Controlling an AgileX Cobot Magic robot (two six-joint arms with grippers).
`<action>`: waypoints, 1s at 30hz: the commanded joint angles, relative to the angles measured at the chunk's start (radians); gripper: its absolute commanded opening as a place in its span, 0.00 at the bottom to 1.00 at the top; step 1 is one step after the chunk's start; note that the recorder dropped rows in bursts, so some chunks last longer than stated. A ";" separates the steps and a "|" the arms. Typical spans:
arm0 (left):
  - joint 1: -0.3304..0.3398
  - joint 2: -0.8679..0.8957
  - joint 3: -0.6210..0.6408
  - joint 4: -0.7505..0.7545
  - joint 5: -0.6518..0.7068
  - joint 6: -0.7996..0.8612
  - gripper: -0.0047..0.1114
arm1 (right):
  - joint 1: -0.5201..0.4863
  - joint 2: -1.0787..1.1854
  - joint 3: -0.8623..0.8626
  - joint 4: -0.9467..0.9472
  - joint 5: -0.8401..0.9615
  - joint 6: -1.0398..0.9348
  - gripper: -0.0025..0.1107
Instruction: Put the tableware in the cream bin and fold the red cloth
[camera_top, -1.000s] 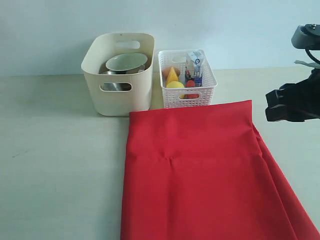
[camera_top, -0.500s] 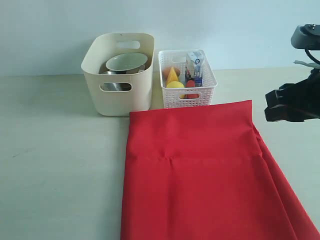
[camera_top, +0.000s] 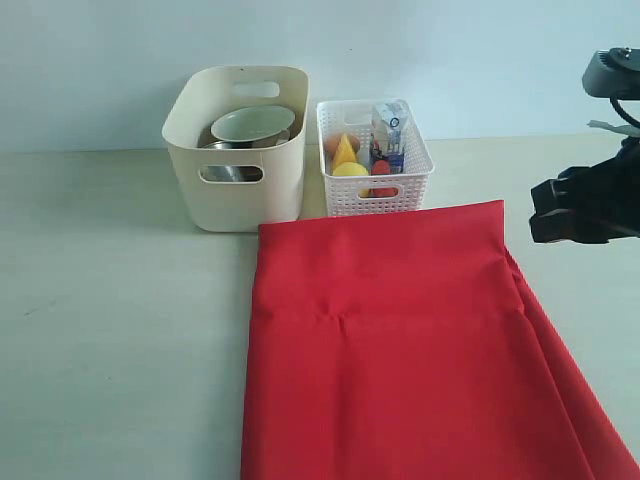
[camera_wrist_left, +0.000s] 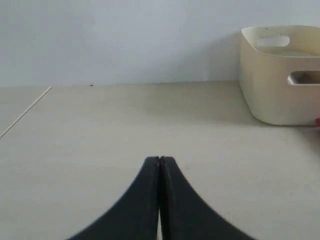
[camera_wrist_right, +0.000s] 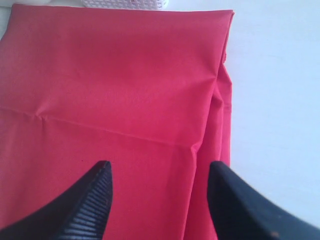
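The red cloth (camera_top: 400, 340) lies folded over on the table, its far edge just in front of the containers. The cream bin (camera_top: 237, 150) stands at the back left with tableware inside: a pale bowl (camera_top: 253, 123) on top and a steel cup (camera_top: 232, 172) showing through the handle cutout. My right gripper (camera_wrist_right: 159, 170) hangs open above the cloth (camera_wrist_right: 115, 100) near its right edge, nothing between its fingers; its arm (camera_top: 590, 200) shows at the right of the exterior view. My left gripper (camera_wrist_left: 160, 161) is shut and empty over bare table, the cream bin (camera_wrist_left: 280, 75) ahead and to one side.
A white lattice basket (camera_top: 375, 185) beside the bin holds yellow and orange food items and a small milk carton (camera_top: 388, 128). A pale wall runs behind the table. Bare tabletop (camera_top: 120, 300) spreads left of the cloth.
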 joint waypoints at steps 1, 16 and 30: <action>0.001 -0.007 0.002 0.028 0.037 0.019 0.04 | -0.002 0.002 -0.002 -0.001 -0.005 -0.008 0.51; 0.001 -0.007 0.002 0.057 0.108 0.019 0.04 | -0.002 0.002 -0.002 -0.021 -0.033 -0.008 0.51; -0.001 -0.007 0.002 0.057 0.108 0.019 0.04 | -0.002 0.073 -0.025 -0.030 -0.001 -0.021 0.51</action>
